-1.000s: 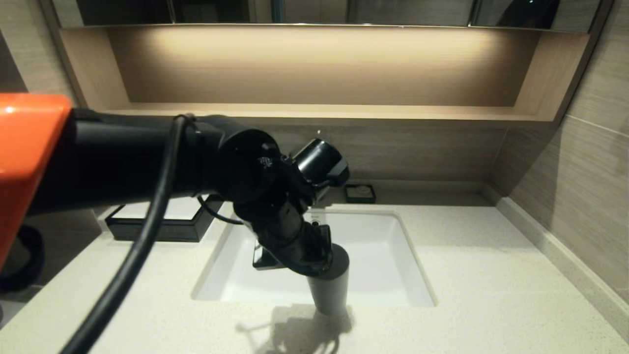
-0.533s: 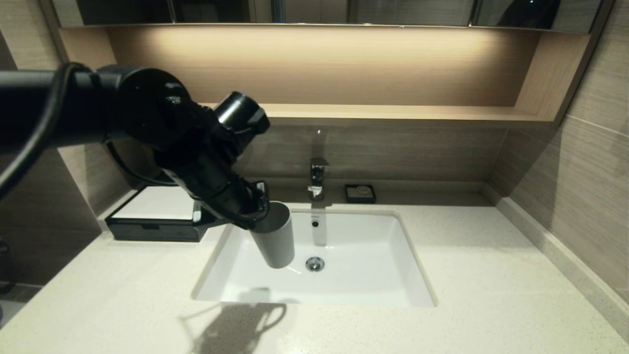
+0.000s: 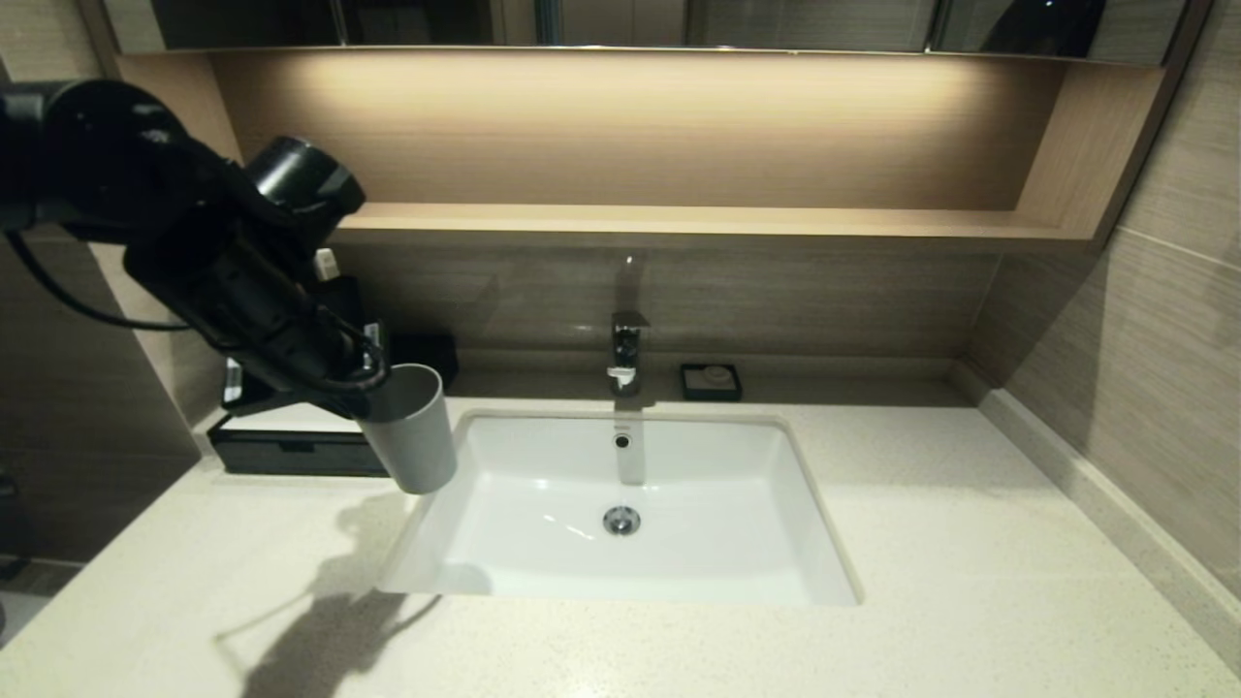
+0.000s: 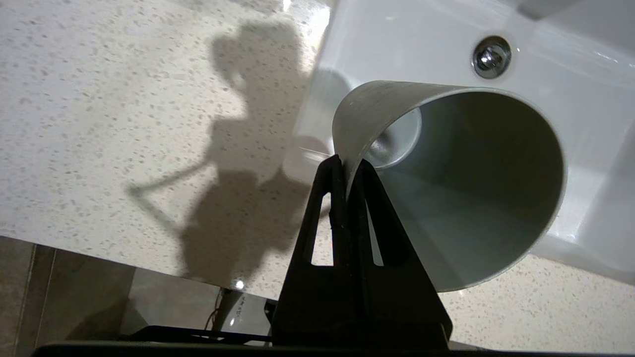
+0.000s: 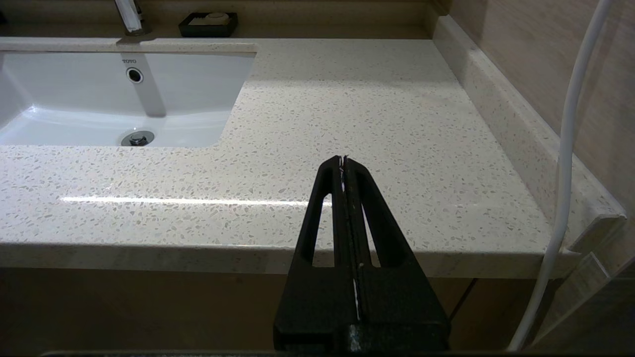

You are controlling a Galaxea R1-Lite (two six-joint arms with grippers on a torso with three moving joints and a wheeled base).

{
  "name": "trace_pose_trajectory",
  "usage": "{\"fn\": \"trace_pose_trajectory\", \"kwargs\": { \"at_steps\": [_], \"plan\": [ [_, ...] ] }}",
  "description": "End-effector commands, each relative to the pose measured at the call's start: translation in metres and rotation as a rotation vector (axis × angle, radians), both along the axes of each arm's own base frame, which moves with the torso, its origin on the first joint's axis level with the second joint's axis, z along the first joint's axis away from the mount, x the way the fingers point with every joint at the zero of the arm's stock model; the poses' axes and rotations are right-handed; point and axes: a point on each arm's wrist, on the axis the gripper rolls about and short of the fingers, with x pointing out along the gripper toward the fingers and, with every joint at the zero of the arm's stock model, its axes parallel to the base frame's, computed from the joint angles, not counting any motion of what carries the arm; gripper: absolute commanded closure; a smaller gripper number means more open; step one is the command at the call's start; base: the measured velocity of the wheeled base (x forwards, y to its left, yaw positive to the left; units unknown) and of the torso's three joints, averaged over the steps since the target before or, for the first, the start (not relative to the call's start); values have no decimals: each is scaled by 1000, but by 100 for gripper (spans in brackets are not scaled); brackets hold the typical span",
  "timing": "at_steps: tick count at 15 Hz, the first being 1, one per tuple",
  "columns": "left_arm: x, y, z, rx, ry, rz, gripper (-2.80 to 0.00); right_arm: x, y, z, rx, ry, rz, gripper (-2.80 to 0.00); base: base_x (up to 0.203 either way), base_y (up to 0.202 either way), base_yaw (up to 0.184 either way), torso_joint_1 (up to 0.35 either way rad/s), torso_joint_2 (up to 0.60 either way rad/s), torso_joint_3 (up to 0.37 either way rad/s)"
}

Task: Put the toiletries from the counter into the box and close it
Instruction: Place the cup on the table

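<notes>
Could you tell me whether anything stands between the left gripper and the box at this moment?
Yes. The left gripper is shut on the rim of the grey cup, which hangs in front of the box at the basin's left edge. The gripper is occupied, and a bar of soap is visible.

Counter (image 3: pixel 970 543): off-white speckled stone, polished, with a faint sheen. Basin (image 3: pixel 737 543): glossy white ceramic-looking surface, smooth (light streaks visible). Drain (image 3: pixel 621 521) and tap (image 3: pixel 625 349): shiny chromed metal. Tumbler cup (image 3: pixel 412 427): grey, matt, smooth plastic look inside and out. Left gripper (image 4: pixel 347 166): matt black plastic-looking fingers pinching the cup wall. Box (image 3: pixel 291 441): matt black body, flat white top. Wall and shelf (image 3: pixel 679 218): wood-grain, satin finish.
</notes>
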Motion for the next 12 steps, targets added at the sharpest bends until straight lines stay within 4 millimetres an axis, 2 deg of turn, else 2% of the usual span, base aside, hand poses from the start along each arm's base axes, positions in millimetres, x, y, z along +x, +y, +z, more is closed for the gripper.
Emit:
{"fn": "trace_pose_trajectory", "kwargs": {
  "at_steps": [1, 8, 12],
  "plan": [
    [1, 25, 4, 13, -8, 57, 0, 0, 0, 0, 0, 1, 0, 0, 0, 0, 0, 0, 0, 0],
    [4, 93, -2, 73, 27, 169, 0, 0, 0, 0, 0, -2, 0, 0, 0, 0, 0, 0, 0, 0],
    [-5, 111, -19, 91, 104, 179, 0, 0, 0, 0, 0, 1, 0, 0, 0, 0, 0, 0, 0, 0]
  ]
}}
